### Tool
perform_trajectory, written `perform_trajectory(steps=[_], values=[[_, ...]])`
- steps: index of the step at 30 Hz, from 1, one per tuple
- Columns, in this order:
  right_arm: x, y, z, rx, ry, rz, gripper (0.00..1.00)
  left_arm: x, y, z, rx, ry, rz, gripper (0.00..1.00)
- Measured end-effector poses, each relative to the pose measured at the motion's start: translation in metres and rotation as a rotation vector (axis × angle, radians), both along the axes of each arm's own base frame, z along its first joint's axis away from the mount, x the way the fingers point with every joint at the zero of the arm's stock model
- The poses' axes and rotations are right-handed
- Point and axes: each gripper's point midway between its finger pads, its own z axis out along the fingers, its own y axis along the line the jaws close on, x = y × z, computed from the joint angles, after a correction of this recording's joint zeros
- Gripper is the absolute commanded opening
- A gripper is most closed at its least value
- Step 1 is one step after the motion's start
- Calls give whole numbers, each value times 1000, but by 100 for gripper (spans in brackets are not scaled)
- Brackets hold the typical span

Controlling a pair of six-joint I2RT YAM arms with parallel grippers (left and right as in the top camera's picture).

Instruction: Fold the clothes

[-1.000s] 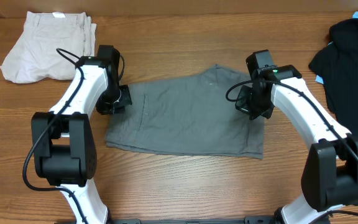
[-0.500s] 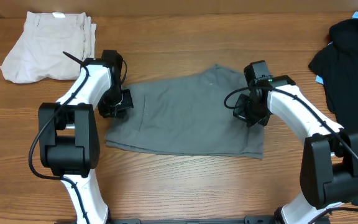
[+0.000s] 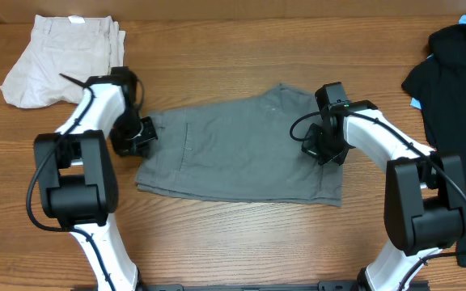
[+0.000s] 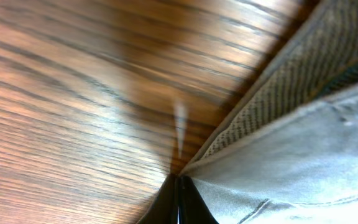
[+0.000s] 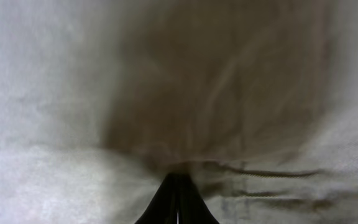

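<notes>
Jaws of the left gripper (image 4: 179, 185) are pressed together, their dark tips meeting in a thin point right where the edge of the grey shorts (image 3: 241, 153) comes to the wood. In the left wrist view the cloth's corner runs straight into that point, so the tips look to be pinching the hem. A band of coarser weave and a stitched seam fan out to the right of them, and the bare desk (image 3: 241, 242) fills the left of that view.

Jaws of the right gripper (image 5: 178, 186) are closed as well, on the cloth itself. The right wrist view is almost all grey fabric, with a dark shadowed patch above the tips and creases drawn in toward them. A stitched seam runs just to their right, and a sliver of wood shows at the far right edge.

From overhead, the grey shorts lie spread fairly flat in the middle of the desk between the two arms. The left gripper sits at their left edge near the upper corner, and the right gripper is over their right part, inside the edge.

Cream shorts (image 3: 63, 61) lie folded at the far left corner, well apart from the grey pair. A black shirt (image 3: 451, 73) lies bunched at the far right side.
</notes>
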Motion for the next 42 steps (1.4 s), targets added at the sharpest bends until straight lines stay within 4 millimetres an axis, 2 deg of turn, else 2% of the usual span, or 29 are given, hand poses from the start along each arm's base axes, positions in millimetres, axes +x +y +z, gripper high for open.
perform_trajectory(steps=[3,9,15,19,22,25,27,30,35,42], values=[[4,-4,0,9,-11,-16,4,-3,11,-2,16,10,22,4],[18,-5,0,19,-65,-25,4,-5,15,-3,24,16,41,4],[43,-3,2,17,-166,-1,6,-7,16,-1,34,18,58,4],[60,-8,3,-14,-234,6,8,-16,17,1,44,36,66,4],[67,-11,5,-37,-267,13,8,-15,15,13,50,9,68,4],[66,-14,6,-54,-257,16,6,-8,8,39,53,-72,45,4],[66,-17,9,-60,-243,15,4,-3,-2,58,46,-135,4,4],[70,-20,18,-70,-232,13,4,1,-23,75,26,-194,-78,4],[71,-20,26,-73,-221,15,4,1,-37,65,8,-173,-129,4],[66,-17,24,-54,-196,20,4,7,-44,19,-40,-105,-175,4]])
